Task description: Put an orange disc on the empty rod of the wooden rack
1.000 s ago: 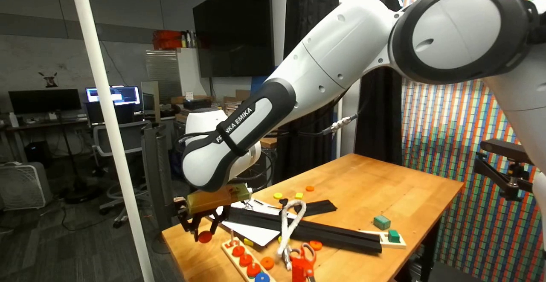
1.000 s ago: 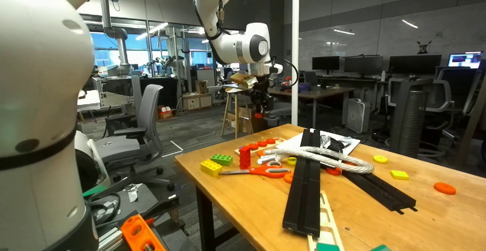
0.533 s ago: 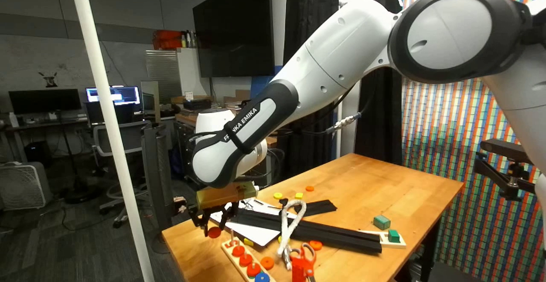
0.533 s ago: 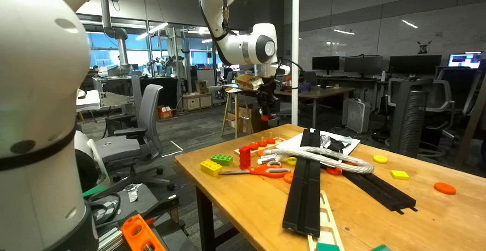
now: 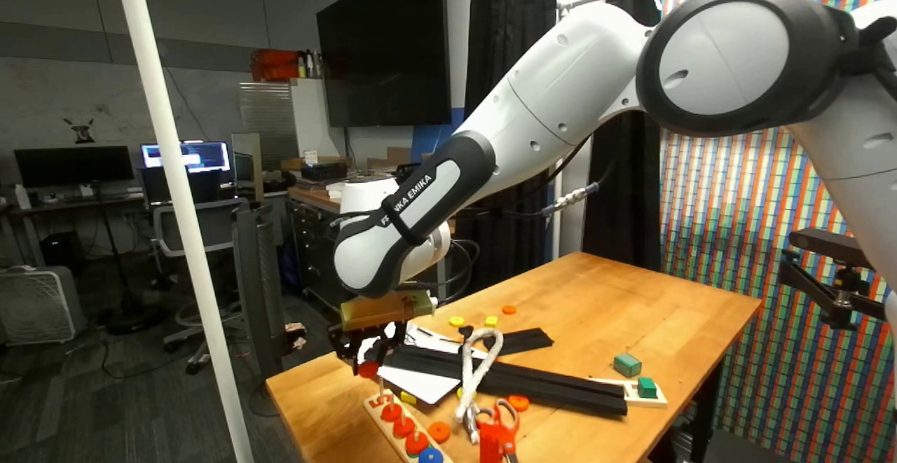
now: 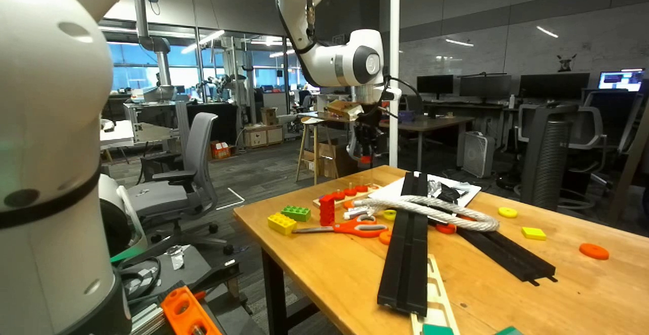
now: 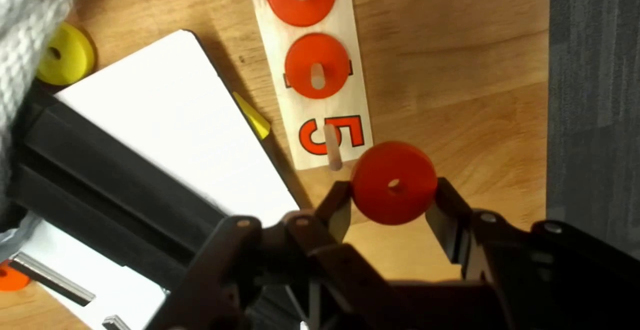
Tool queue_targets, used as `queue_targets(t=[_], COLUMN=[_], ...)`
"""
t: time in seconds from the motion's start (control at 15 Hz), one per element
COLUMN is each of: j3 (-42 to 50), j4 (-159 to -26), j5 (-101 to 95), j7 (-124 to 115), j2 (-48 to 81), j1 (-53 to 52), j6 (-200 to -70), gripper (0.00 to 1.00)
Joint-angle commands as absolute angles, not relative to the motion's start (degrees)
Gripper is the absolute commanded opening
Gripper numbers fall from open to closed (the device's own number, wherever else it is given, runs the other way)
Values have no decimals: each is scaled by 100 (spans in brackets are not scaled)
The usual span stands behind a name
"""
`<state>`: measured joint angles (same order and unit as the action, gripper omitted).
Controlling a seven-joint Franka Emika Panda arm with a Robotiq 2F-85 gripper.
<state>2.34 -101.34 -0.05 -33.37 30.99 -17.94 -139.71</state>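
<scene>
The wooden rack stands on the table, and it also shows in an exterior view. Orange-red discs sit on its other visible rods. The bare rod at the end marked 5 has no disc. My gripper is shut on an orange-red disc, one finger on each side of its rim, its centre hole showing. In the wrist view this disc is just right of and below the rod's tip, apart from it. In both exterior views the held disc hangs above the table near that rack end.
A white board and a long black bar lie beside the rack. White rope, orange scissors, a red block and a loose orange disc lie nearby. The table's edge is right in the wrist view.
In both exterior views my gripper has moved to the right with the disc held, toward the bare rod's end of the rack. The rack and table objects have not moved.
</scene>
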Motion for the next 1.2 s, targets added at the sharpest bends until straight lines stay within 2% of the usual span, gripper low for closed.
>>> queue_targets(t=[0.0,1.13], j3=[240,157], j4=[-10140,-9957], j5=[-85,30], j7=[-3394,-3302], j2=[3040,3352], j1=[-1687,-1528], j6=[-13916,-13758], gripper=[19,19])
